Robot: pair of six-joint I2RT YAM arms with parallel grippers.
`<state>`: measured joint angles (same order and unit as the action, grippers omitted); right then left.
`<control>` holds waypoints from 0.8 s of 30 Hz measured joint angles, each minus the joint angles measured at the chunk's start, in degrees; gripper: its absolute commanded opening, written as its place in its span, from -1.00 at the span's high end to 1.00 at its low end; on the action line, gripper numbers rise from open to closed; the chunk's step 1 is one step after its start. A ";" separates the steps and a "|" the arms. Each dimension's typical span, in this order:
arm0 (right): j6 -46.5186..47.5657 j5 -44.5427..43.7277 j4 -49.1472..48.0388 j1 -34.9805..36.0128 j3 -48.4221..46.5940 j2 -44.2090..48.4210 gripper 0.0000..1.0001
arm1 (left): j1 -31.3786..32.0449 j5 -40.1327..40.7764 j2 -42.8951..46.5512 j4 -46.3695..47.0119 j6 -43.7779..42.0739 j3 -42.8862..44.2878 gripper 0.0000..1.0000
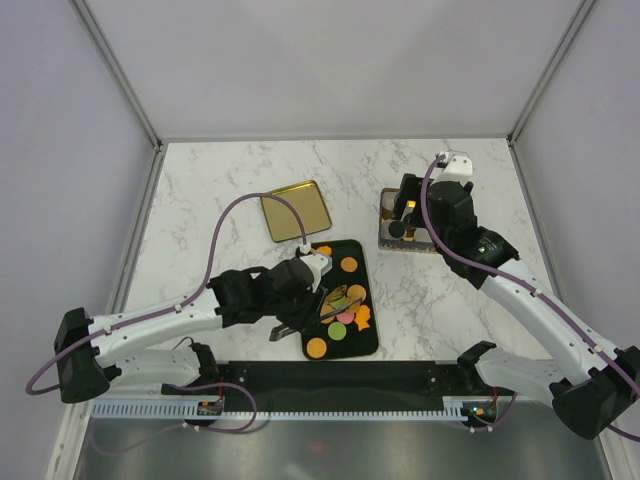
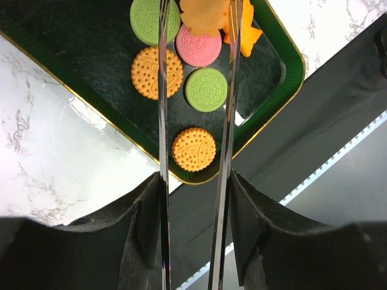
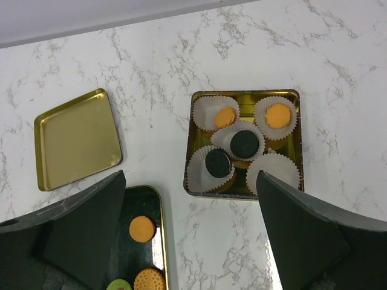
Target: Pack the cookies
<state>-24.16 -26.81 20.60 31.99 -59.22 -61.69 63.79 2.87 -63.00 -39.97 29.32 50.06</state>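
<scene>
Cookies in orange, pink and green lie on the black tray [image 1: 312,322]. My left gripper [image 1: 305,275] holds metal tongs [image 2: 162,121], whose blades reach over the tray. In the left wrist view the blades flank an orange cookie [image 2: 204,15] at the top edge, above a pink cookie [image 2: 198,48]; I cannot tell whether it is pinched. Green [image 2: 207,89] and orange [image 2: 193,149] cookies lie nearer. My right gripper [image 1: 405,215] is open and empty above the square tin [image 3: 245,188]. The tin's paper cups hold orange cookies [image 3: 278,115] and dark cookies [image 3: 245,144].
A gold lid [image 1: 295,210] lies flat on the marble table, left of the tin and behind the tray; it also shows in the right wrist view [image 3: 75,139]. A black strip [image 1: 340,378] runs along the table's near edge. One paper cup [image 3: 272,169] in the tin is empty.
</scene>
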 measured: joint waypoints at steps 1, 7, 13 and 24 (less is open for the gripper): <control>0.02 0.00 -0.02 0.00 0.00 0.00 -0.96 | 0.13 0.00 -0.33 -0.20 0.00 0.00 -0.07; 0.04 0.02 -0.04 0.00 0.07 0.00 -0.96 | 0.59 0.00 -1.75 -0.46 0.00 -0.02 -0.09; 0.09 0.02 -0.02 0.00 0.07 0.00 -0.96 | 0.98 -0.02 -2.62 -0.46 -0.02 0.00 -0.10; 0.24 0.04 -0.02 0.00 0.07 0.00 -0.96 | 1.22 0.00 -3.08 -0.46 -0.02 0.00 -0.10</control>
<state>-23.92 -26.76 20.58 31.99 -59.16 -61.69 65.01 2.87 -66.08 -40.42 29.30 50.06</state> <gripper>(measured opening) 0.982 0.551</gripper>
